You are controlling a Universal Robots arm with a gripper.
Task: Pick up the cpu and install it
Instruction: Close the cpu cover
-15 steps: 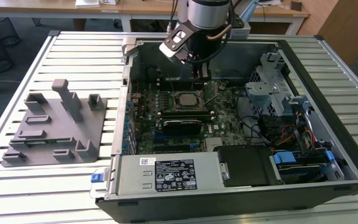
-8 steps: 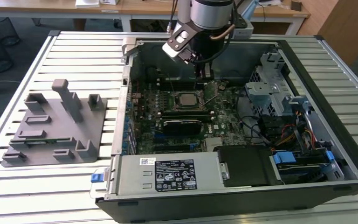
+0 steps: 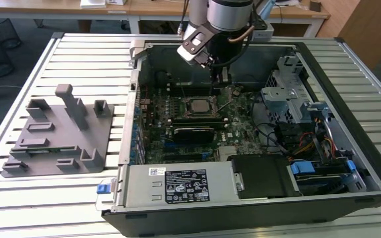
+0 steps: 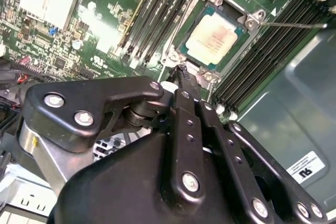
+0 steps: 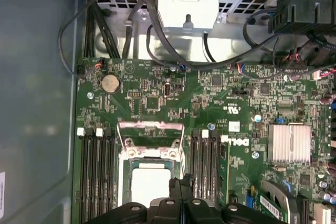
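We're inside the open black computer case (image 3: 243,218), standing on the slatted metal surface (image 3: 45,198). The small, flat, square cpu (image 3: 197,105), silver-grey on top, lies level in its square socket on the green motherboard (image 3: 238,125). The socket's hinged metal frame (image 5: 149,125) is flipped up, so I'd call the chip seated but not clamped.

The grey-and-black robot arm (image 3: 227,20) reaches down into the case. Its slim black jaws are pressed together, with nothing between them. In the second wrist view their tips sit right at the socket's edge, just beside the cpu (image 4: 214,39); whether they touch the frame, I can't tell. In the exterior view the chip lies just to the exterior view's left of the tips. The grey plastic fixture plate with upright posts (image 3: 55,136) sits well apart, outside the case.
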